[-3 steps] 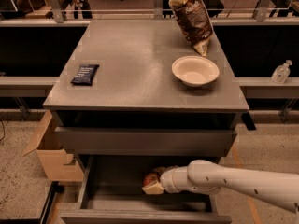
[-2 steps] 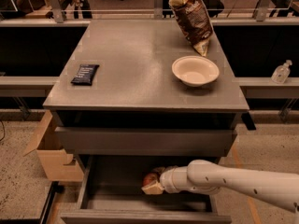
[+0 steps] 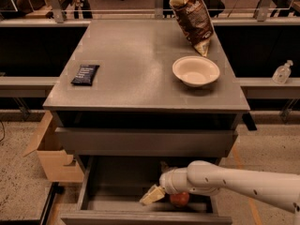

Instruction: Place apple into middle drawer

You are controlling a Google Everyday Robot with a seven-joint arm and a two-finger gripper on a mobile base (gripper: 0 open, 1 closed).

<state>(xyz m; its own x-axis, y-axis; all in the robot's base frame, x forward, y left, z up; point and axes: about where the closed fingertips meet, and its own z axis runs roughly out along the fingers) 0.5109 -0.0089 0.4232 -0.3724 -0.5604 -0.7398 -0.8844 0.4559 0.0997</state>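
The apple (image 3: pixel 180 199), round and red-orange, shows low in the open middle drawer (image 3: pixel 93 198), just under the white wrist of my arm. My gripper (image 3: pixel 153 195) reaches into that drawer from the right, with its pale yellowish tip pointing left and down, just left of the apple. The apple rests on the drawer floor and is not held. The arm hides the right part of the drawer's inside. The upper drawer (image 3: pixel 145 142) shows only its plain grey front.
On the cabinet top (image 3: pixel 136 64) are a white bowl (image 3: pixel 196 71), a brown chip bag (image 3: pixel 191 15) and a dark snack bar (image 3: pixel 85 74). An open cardboard box (image 3: pixel 49 153) stands on the floor at the left. A sanitiser bottle (image 3: pixel 282 72) stands on the right ledge.
The gripper has opened wide in the drawer. The apple now shows as a red-orange ball under the wrist.
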